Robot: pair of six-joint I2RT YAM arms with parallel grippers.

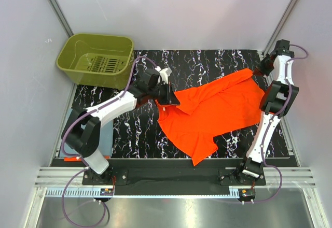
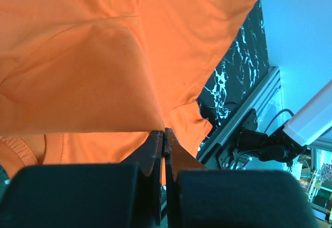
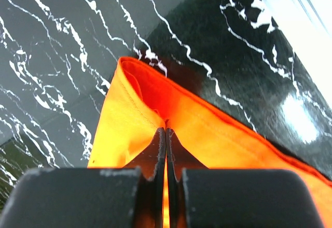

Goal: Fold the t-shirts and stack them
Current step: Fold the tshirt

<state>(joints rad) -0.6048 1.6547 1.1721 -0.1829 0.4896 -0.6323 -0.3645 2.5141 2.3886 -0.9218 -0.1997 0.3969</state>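
Observation:
A bright orange t-shirt (image 1: 212,109) lies stretched across the black marbled mat (image 1: 129,129), partly lifted between both arms. My left gripper (image 1: 168,97) is shut on the shirt's left end. In the left wrist view the jaws (image 2: 164,132) pinch a fold of the orange cloth (image 2: 104,57). My right gripper (image 1: 258,71) is shut on the shirt's far right corner. The right wrist view shows the jaws (image 3: 166,130) closed on a hemmed edge of the cloth (image 3: 129,119), just above the mat.
An olive-green plastic basket (image 1: 96,59) stands at the back left, on the mat's corner. Grey enclosure walls close in both sides and the back. An aluminium rail (image 1: 171,176) runs along the near edge by the arm bases.

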